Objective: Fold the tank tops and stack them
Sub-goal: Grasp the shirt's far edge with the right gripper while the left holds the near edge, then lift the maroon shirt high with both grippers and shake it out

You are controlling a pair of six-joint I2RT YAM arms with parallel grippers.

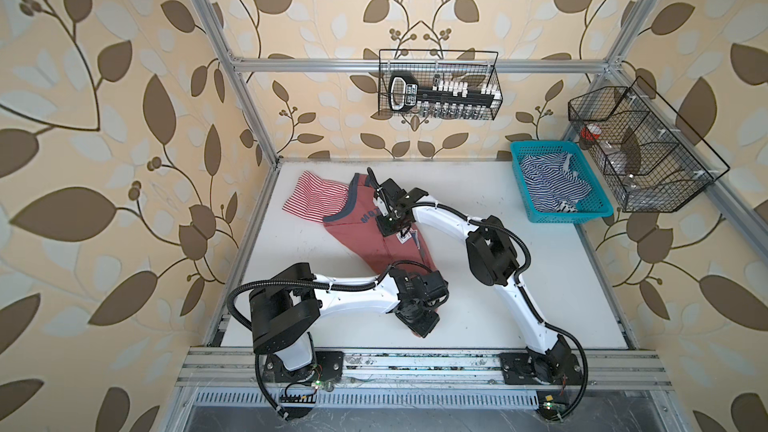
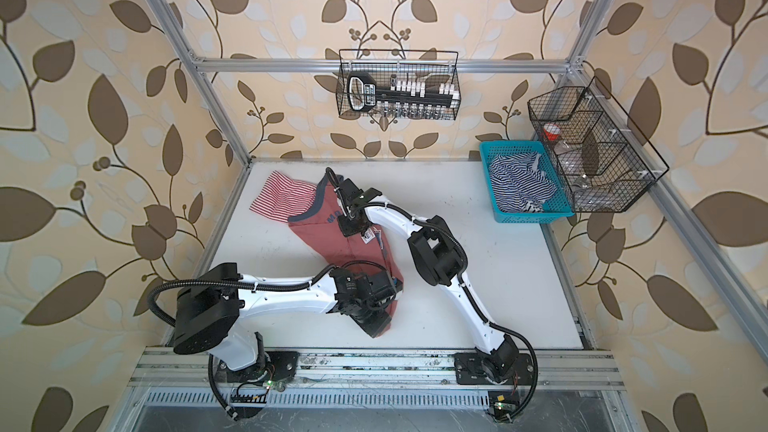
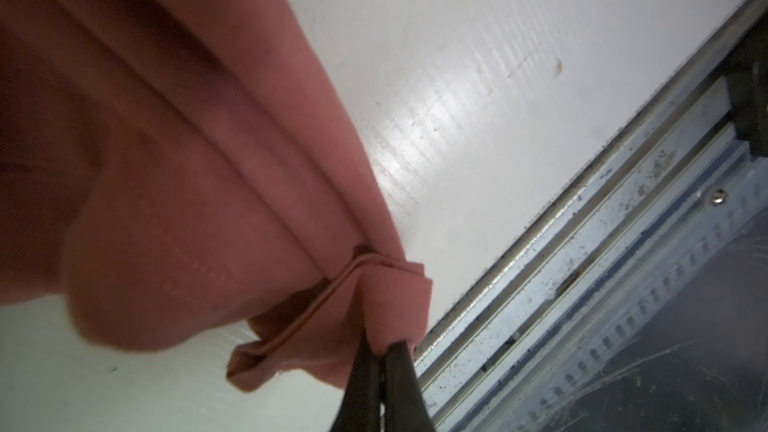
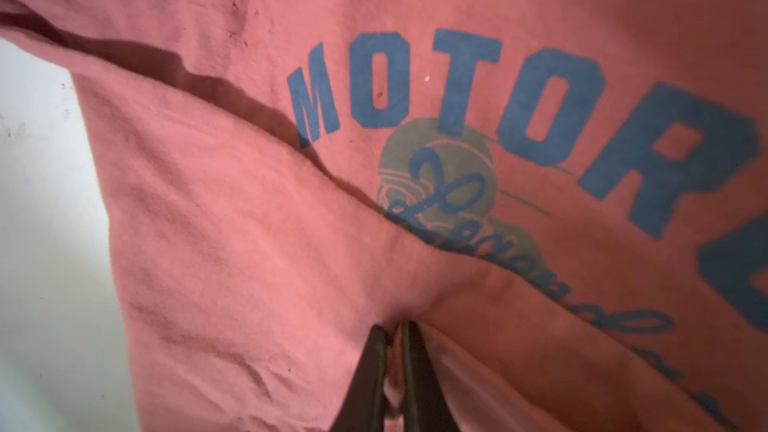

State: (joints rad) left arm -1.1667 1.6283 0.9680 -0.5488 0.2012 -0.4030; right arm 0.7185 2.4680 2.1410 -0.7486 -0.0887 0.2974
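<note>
Clerk: Garment one: dusty-red tank top (image 1: pixel 357 243), navy trim, blue "MOTOR" print. Location: middle of the worktop (image 1: pixel 582 284), lying slantwise, neck end far, hem end towards the front rail.

Checker: Held by?

Clerk: Left claw (image 3: pixel 384 347), pressed together on a bunched hem corner; the cloth rises from that pinch in long folds. Right claw (image 4: pixel 395 328), fingers all but together, with a pucker of chest cloth nipped between them just beside the print.

Checker: Reason for two holds?

Clerk: Judged: one hold at each end, so the cloth can be drawn taut and laid flat or doubled over. A single pinch would let it sag and crumple.

Checker: Garment two?

Clerk: Striped tank top (image 1: pixel 311 199), red and white, far-left part of the worktop, compact. The red top's neck end touches or overlaps its edge. Likely the base of the stack.

Checker: Other stock?

Clerk: Teal basket (image 1: pixel 573 216), far right, blue-and-white striped cloth inside, well apart from both claws.

Checker: Status?

Clerk: Fold of garment one not yet made.
</note>
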